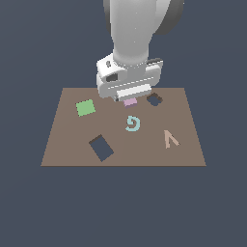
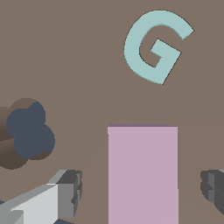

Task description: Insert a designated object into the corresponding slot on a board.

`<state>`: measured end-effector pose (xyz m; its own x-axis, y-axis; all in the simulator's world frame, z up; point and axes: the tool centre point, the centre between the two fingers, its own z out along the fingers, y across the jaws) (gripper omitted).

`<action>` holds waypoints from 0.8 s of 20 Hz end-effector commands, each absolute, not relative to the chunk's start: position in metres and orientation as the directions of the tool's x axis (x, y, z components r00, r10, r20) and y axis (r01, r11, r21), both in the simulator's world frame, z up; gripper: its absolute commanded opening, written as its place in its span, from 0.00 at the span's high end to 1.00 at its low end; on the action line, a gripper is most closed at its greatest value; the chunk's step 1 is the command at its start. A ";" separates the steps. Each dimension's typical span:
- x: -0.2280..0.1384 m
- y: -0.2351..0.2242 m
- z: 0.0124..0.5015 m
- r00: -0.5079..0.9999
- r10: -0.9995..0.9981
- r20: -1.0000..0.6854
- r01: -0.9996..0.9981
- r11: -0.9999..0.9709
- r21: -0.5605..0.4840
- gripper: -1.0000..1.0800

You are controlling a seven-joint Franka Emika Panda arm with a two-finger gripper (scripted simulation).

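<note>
pink block (image 1: 130,102) mostly hidden under gripper (image 1: 126,98)

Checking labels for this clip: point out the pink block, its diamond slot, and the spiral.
pink block (image 2: 142,175), wrist view, top face.
diamond slot (image 1: 101,147), exterior view, dark centre.
spiral (image 2: 153,48), wrist view, outer curve.

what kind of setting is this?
A simulated shape-sorting bench, it seems: flat dark background, a brown board with cut-out holes such as the slot, and an arm whose pincer hangs over a pink block.
</note>
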<state>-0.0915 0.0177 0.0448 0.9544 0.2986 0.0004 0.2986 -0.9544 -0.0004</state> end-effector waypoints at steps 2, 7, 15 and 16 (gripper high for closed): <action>-0.092 0.018 0.035 0.954 0.300 0.000 0.300 -0.954 0.000 0.04; -0.092 0.017 0.030 0.954 0.300 0.000 0.300 -0.954 0.000 1.00; -0.092 0.017 0.030 0.954 0.300 0.000 0.300 -0.954 0.000 1.00; -0.092 0.017 0.030 0.954 0.300 0.000 0.300 -0.954 0.000 1.00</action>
<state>-0.0926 0.0170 0.0305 0.9540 0.2998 0.0000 0.2998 -0.9540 0.0001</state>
